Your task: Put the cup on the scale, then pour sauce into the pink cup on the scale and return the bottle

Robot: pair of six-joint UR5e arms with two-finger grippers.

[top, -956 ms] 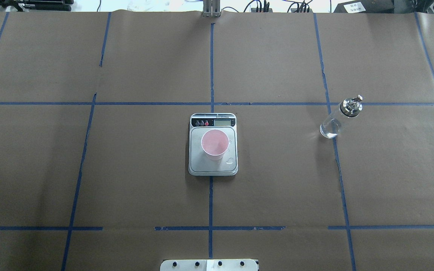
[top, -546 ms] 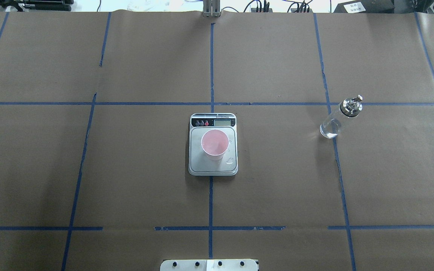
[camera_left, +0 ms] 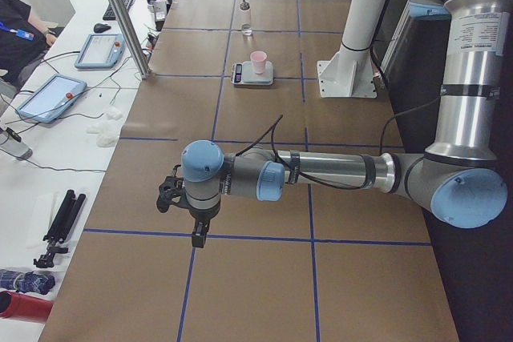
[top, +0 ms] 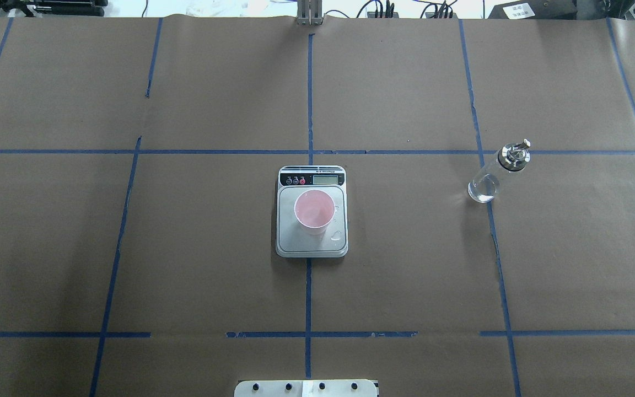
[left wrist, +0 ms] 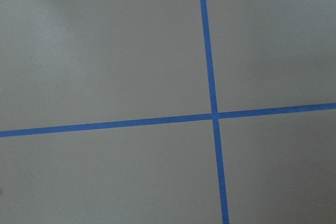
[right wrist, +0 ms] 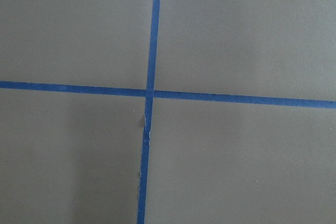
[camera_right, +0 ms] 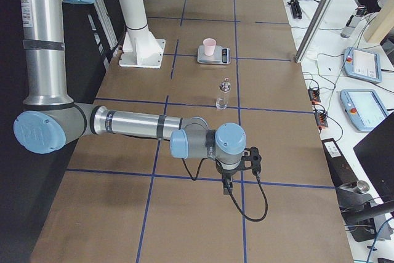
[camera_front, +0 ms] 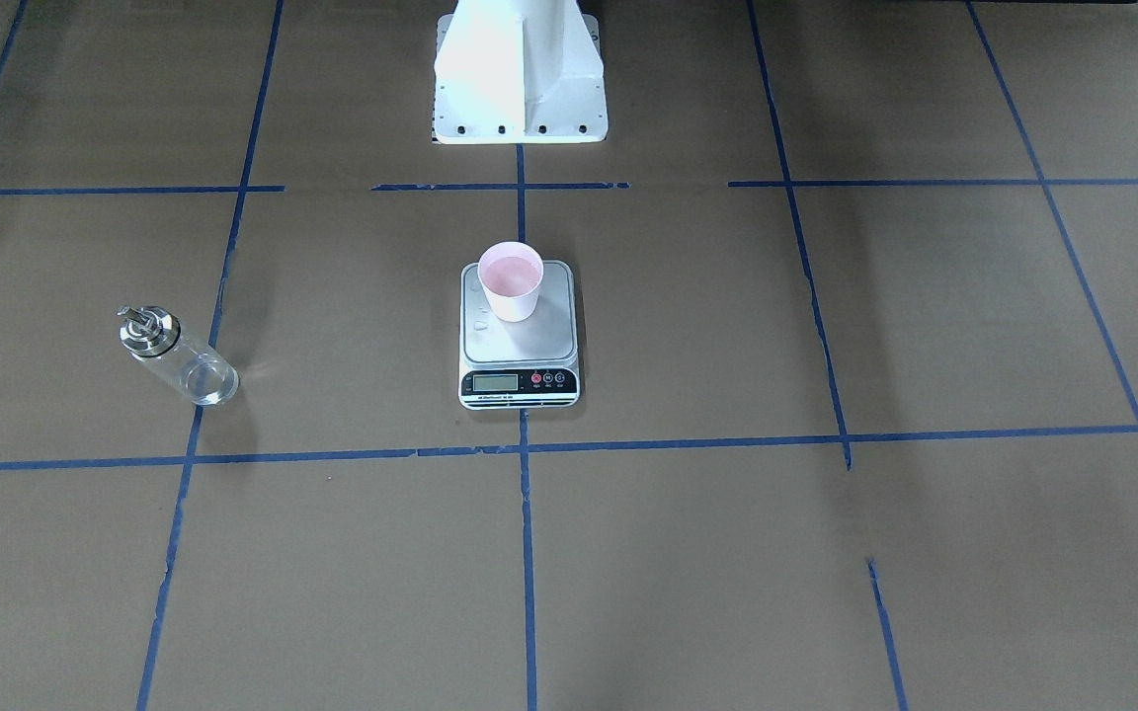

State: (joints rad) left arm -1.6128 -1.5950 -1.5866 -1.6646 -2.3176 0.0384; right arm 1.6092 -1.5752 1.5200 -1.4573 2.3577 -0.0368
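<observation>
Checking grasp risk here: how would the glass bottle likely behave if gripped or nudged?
The bottle looks like smooth clear glass, so probably rigid, slippery and breakable. It stands upright, tall over a narrow base, so a high push could tip it. Its round body would then likely roll.

arms [camera_left: 337, 170]: silver tubes | blue joint caps [camera_left: 202, 162] | black cables [camera_right: 255, 204] | white pedestal [camera_front: 520, 74]

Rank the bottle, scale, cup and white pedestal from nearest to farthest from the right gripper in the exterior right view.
1. bottle, upright at mid-table, nearest the right gripper.
2. scale, with the cup on its plate: too close to separate.
3. white pedestal, farthest, by the robot.
</observation>
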